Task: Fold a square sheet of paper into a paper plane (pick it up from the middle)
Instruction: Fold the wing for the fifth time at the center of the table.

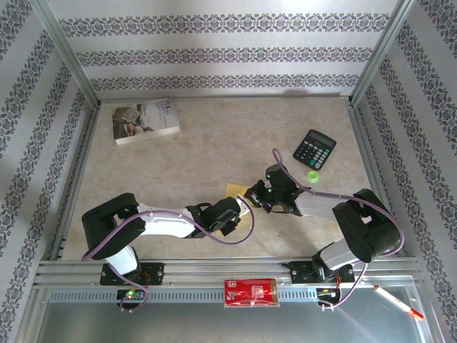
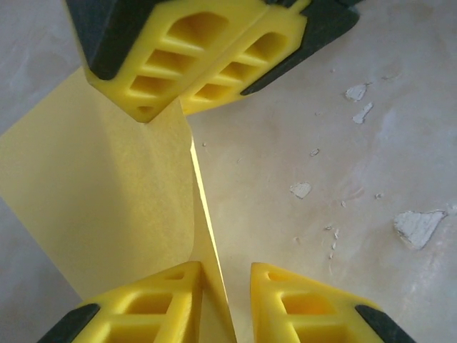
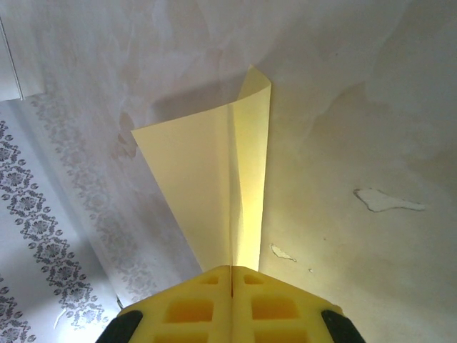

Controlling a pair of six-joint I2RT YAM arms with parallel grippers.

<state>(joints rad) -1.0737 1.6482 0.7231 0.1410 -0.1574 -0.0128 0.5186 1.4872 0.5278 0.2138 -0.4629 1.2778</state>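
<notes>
Two pincers meet over the middle of the mottled beige surface (image 1: 200, 150). Nearest, the left pincer (image 2: 227, 286) stands slightly spread, with a folded edge of the thin yellow square sheet of paper (image 3: 193, 179) running through its gap. Opposite, the right pincer (image 3: 232, 270) is pressed together on the sheet's crease, the paper partly folded and lifted. Farther off lie a black calculator (image 1: 315, 148) and a white printed book (image 1: 146, 120).

Beige table (image 1: 214, 143) — book (image 1: 146, 121) far left, calculator (image 1: 315, 148) right, small green object (image 1: 313, 175) beside it
</notes>
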